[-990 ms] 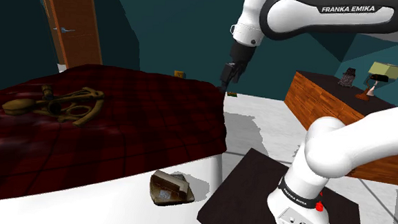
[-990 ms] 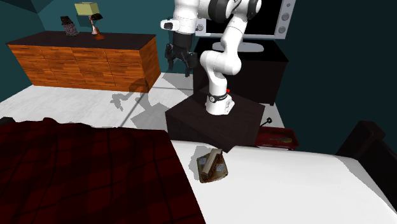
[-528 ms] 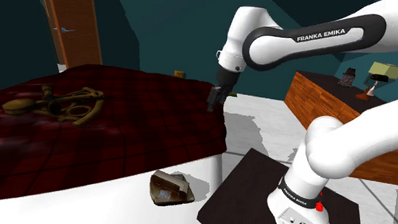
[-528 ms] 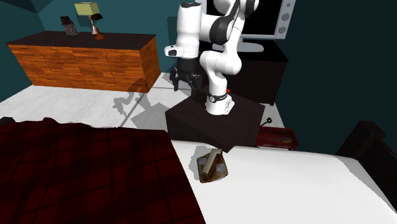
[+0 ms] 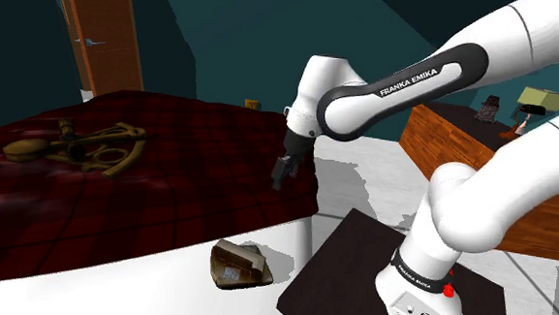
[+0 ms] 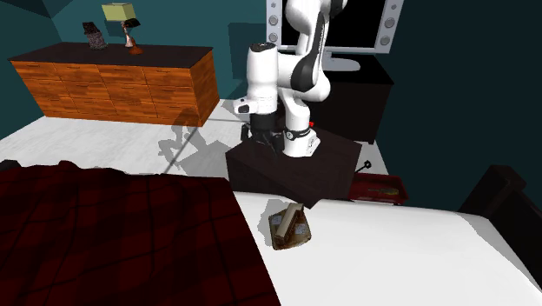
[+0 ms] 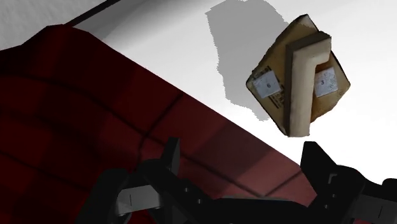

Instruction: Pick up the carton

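The carton is a flat brown box with a pale strip and small white labels. It lies on the bed's white sheet near the stand, also seen as the carton in the second exterior view. My black gripper hangs above the edge of the dark red blanket, well above the carton and apart from it. In the wrist view the carton lies ahead of the gripper, off toward one finger. The fingers stand apart with nothing between them.
A dark red checked blanket covers most of the bed, with a tan tangled object on it. A wooden dresser carries a lamp. The dark stand, a screen and a red tray are nearby.
The arm has folded downward. The gripper dropped and moved toward the shoulder view's left, from high near the far wall to just over the blanket's edge. The carton has not moved.
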You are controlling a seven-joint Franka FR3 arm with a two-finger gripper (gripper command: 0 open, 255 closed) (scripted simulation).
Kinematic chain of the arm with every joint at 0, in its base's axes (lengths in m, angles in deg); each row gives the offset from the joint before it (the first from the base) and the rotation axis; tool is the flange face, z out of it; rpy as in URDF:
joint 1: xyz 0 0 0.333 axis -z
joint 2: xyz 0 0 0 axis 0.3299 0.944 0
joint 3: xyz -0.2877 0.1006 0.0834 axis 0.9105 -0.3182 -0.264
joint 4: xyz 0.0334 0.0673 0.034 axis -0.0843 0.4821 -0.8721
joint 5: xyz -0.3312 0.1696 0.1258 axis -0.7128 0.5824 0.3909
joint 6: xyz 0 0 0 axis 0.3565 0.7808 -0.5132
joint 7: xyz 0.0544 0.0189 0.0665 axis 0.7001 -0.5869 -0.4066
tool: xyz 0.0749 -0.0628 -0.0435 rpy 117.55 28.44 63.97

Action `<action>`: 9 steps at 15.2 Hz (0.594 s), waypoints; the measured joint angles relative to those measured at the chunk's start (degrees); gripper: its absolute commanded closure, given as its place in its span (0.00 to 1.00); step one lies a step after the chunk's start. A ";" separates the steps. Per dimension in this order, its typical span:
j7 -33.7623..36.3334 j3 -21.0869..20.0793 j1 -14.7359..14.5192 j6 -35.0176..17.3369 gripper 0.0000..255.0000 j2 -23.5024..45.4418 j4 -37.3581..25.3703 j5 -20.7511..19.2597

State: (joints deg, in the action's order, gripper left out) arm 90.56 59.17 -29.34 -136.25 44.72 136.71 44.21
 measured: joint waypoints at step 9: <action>-3.53 -1.53 -7.68 -19.37 0.00 19.70 -0.22 10.45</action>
State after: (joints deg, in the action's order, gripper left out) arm 87.03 57.64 -37.02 -155.62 64.42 136.49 54.66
